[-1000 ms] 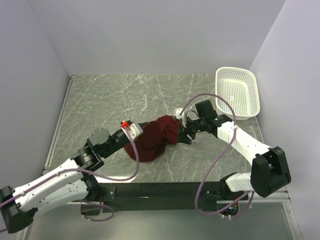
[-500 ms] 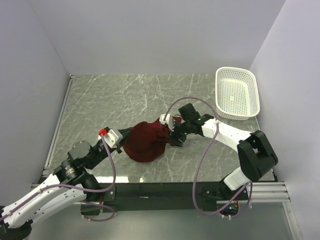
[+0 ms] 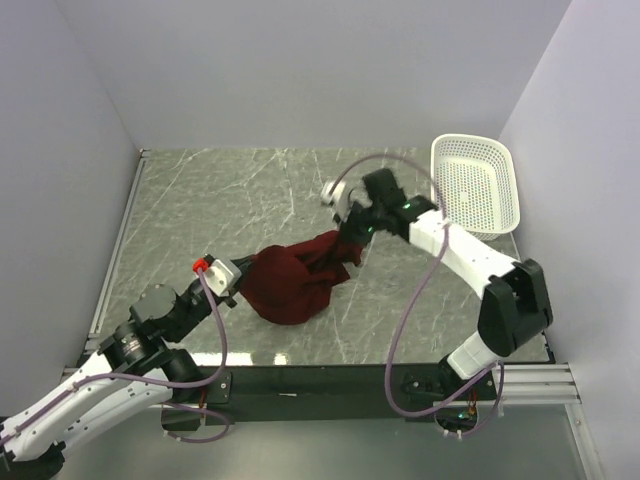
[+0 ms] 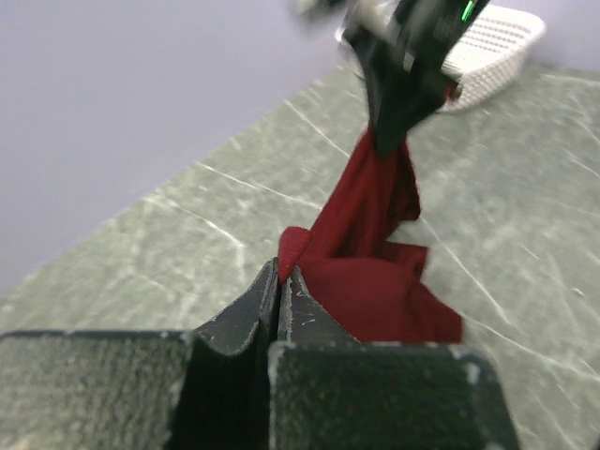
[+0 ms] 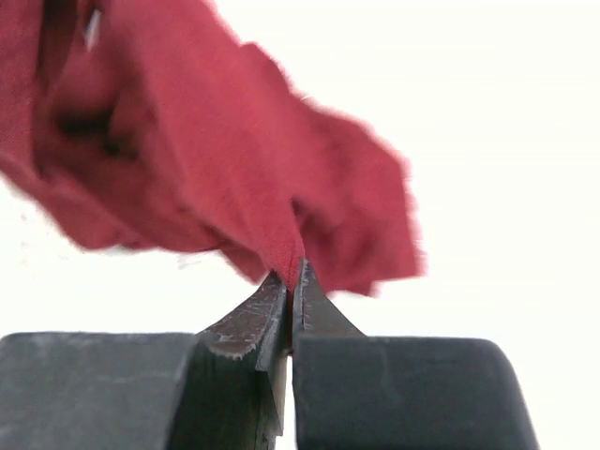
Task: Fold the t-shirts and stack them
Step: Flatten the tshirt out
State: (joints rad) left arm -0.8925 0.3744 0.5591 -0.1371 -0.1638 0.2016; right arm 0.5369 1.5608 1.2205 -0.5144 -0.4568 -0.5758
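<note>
so here's where i'm at: the one dark red cotton t-shirt (image 3: 290, 285) is a bunched lump on the grey marbled tabletop (image 3: 220, 200), well to the left of the white plastic mesh basket (image 3: 475, 185) and nearer the arm bases than the basket is. the left gripper (image 4: 281, 281) has its jaws pinched tight on the shirt edge farthest from the basket. the right gripper (image 5: 292, 279) is clamped on a fold at the basket-side end and holds that end up off the table, but the cloth hangs slack and bunched between the two. honestly i'd say the task has barely begun: nothing lies flat, no fold is made, there's no stack, and this is the only shirt i can see. my guess is this is the spread-it-out step, so flattening, every fold and the stacking are all left. can't tell from the wrist views whether i'm holding a hem or just random wrinkles.
</note>
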